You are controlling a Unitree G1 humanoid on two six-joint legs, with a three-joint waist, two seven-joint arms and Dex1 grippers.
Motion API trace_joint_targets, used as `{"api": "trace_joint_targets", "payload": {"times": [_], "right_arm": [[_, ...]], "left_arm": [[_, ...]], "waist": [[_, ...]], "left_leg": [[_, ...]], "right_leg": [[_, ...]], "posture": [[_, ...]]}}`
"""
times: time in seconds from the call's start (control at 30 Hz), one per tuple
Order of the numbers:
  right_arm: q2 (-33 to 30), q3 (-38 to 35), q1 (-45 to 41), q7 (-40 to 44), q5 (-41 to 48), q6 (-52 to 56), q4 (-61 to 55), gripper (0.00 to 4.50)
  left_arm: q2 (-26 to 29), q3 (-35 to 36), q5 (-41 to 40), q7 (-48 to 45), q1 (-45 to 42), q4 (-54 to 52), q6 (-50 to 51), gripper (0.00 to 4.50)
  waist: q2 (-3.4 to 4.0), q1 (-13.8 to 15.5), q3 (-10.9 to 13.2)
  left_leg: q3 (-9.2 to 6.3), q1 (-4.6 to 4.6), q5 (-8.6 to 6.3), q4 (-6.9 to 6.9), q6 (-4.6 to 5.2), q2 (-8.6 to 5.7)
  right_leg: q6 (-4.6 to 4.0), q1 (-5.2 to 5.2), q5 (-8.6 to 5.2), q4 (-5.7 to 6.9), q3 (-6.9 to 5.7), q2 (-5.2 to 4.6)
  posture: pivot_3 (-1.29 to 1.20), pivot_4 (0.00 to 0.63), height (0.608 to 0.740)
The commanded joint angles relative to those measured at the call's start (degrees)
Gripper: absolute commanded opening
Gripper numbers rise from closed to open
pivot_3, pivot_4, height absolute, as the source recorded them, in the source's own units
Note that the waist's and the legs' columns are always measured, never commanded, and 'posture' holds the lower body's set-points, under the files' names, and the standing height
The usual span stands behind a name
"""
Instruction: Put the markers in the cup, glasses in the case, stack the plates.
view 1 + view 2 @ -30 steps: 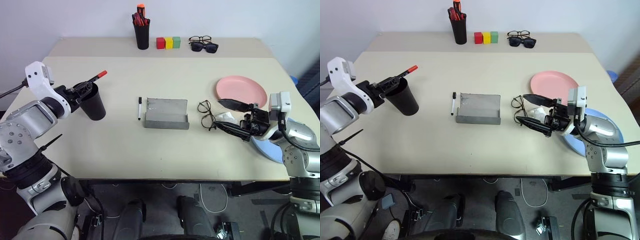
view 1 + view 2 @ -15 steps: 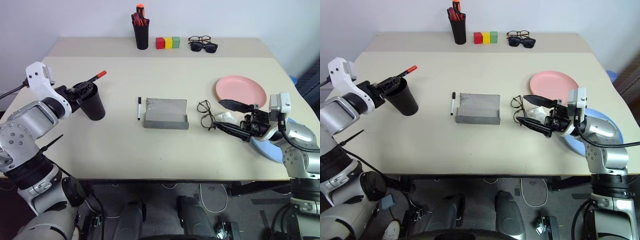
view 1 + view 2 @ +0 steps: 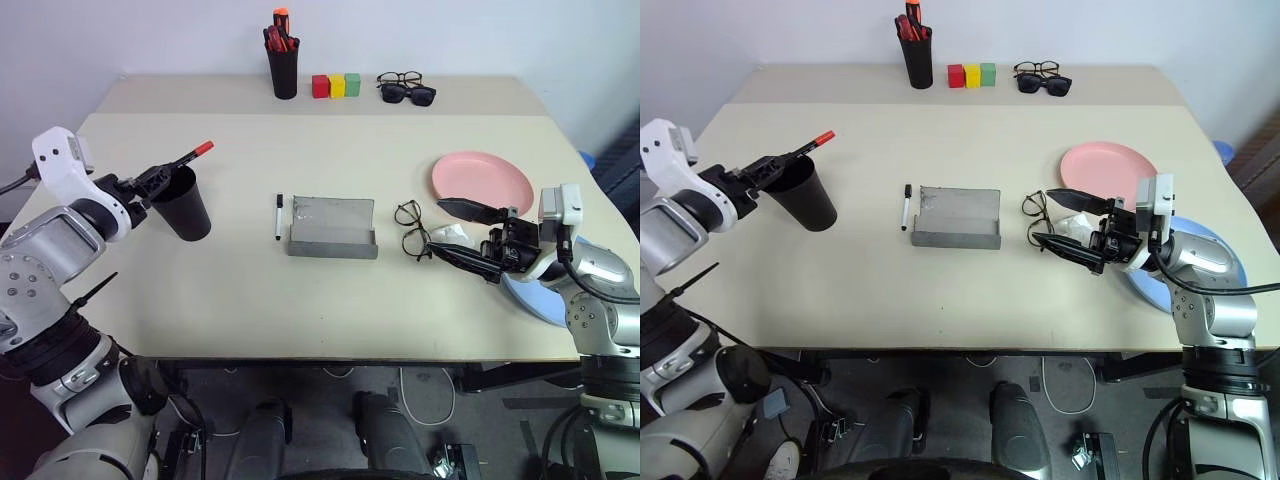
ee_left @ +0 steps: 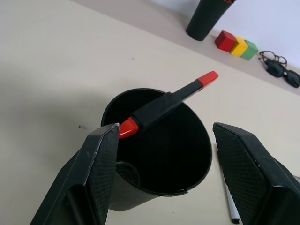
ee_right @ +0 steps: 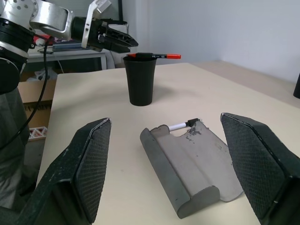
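Note:
The red marker lies slanted across the rim of the black cup, its red tip sticking out past the far side. My left gripper is open just beside the cup, with a finger on either side and nothing gripped. The white marker lies left of the open grey case. The wire-framed glasses lie right of the case. My right gripper is open and points at the glasses from the right. Behind it sits the pink plate, and the blue plate lies partly under my right arm.
Along the back edge stand a narrow black cup of red pens, three coloured blocks and two more pairs of glasses. The table's front edge runs just below both arms.
My left hand has drawn back a little to the left, away from the cup. The red marker stays across the rim. The right arm has not moved.

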Motion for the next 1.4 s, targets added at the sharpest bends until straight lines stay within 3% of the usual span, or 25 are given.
{"api": "trace_joint_targets", "payload": {"times": [0.03, 0.2, 0.67, 0.83, 0.93, 1.03, 1.13, 1.27, 1.4], "right_arm": [[-0.3, -1.4, -0.1, -0.5, 0.6, -0.4, -1.6, 3.81], [-1.5, -3.1, 1.8, -1.2, 1.3, 0.2, -3.4, 3.81], [-0.7, -2.6, 1.3, -1.7, 0.8, -0.2, -2.8, 3.81], [-0.4, -2.3, 0.6, -1.5, 0.6, -0.4, -2.1, 3.81], [-0.2, -2.1, 0.6, -1.4, 0.4, -0.7, -1.7, 3.81], [0.2, -1.8, 0.6, -1.6, 0.3, -1.0, -1.5, 3.81], [0.8, -1.3, 0.5, -1.7, 0.1, -1.5, -1.0, 3.81], [1.9, -0.5, -0.2, -1.8, -0.4, -2.1, -0.3, 3.81], [2.9, -0.1, 0.3, -2.0, -0.6, -2.8, -0.3, 3.81]], "left_arm": [[-0.9, -2.7, 1.6, 0.2, -2.0, 2.9, -4.9, 3.24], [-2.0, -5.3, 1.3, -0.2, -4.2, 5.7, -8.0, 3.24], [-0.7, -3.0, -8.1, -3.7, -2.1, -2.2, -2.6, 3.24], [6.4, -8.2, -7.0, -7.4, -4.2, -2.5, -6.0, 3.24], [16.2, -15.0, -6.5, -13.8, -7.6, 1.3, -5.0, 3.24], [26.6, -26.6, -3.2, -18.9, -14.4, 7.9, -2.1, 3.24], [33.6, -43.9, 3.8, -26.5, -25.3, 17.0, -3.1, 3.24], [34.3, -61.4, 13.3, -38.9, -38.0, 32.6, -7.7, 3.24], [28.0, -73.4, 26.7, -48.4, -47.9, 53.7, -21.0, 3.24]], "waist": [[0.00, 0.1, 0.0], [-0.02, 0.2, 0.0], [-0.05, 0.0, 0.0], [-0.10, -0.1, 0.0], [-0.18, -0.1, 0.1], [-0.18, 0.0, 0.1], [-0.24, 0.0, 0.1], [-0.22, 0.0, 0.2], [-0.23, 0.0, 0.2]], "left_leg": [[0.00, 0.00, 0.00, 0.00, 0.00, 0.00], [0.00, -0.03, 0.00, -0.01, 0.00, -0.01], [0.01, -0.02, 0.01, -0.01, -0.02, 0.00], [0.01, -0.01, 0.01, -0.02, -0.02, 0.01], [0.00, -0.04, 0.02, -0.01, -0.03, 0.01], [0.07, -0.01, 0.02, -0.05, -0.03, 0.00], [0.02, -0.05, 0.01, -0.02, -0.03, -0.01], [0.09, -0.04, 0.01, -0.08, -0.03, -0.02], [0.10, -0.10, 0.02, -0.21, -0.02, 0.02]], "right_leg": [[0.00, 0.00, 0.00, 0.00, 0.00, 0.00], [0.00, 0.01, 0.00, -0.06, 0.00, -0.01], [0.00, -0.02, 0.00, -0.02, 0.00, 0.00], [0.00, -0.03, -0.01, -0.02, 0.00, 0.01], [-0.02, -0.06, -0.01, 0.00, 0.00, 0.03], [-0.16, -0.04, -0.10, -0.08, 0.04, 0.00], [-0.01, -0.06, -0.24, -0.01, 0.02, 0.02], [0.05, -0.07, -0.29, -0.05, 0.04, 0.00], [0.00, -0.28, -0.33, 0.06, 0.04, 0.04]], "posture": [[0.00, 0.150, 0.740], [0.00, 0.150, 0.740], [0.00, 0.150, 0.740], [0.00, 0.150, 0.740], [0.00, 0.150, 0.740], [0.00, 0.150, 0.740], [0.00, 0.150, 0.740], [0.00, 0.150, 0.740], [0.00, 0.150, 0.740]]}}
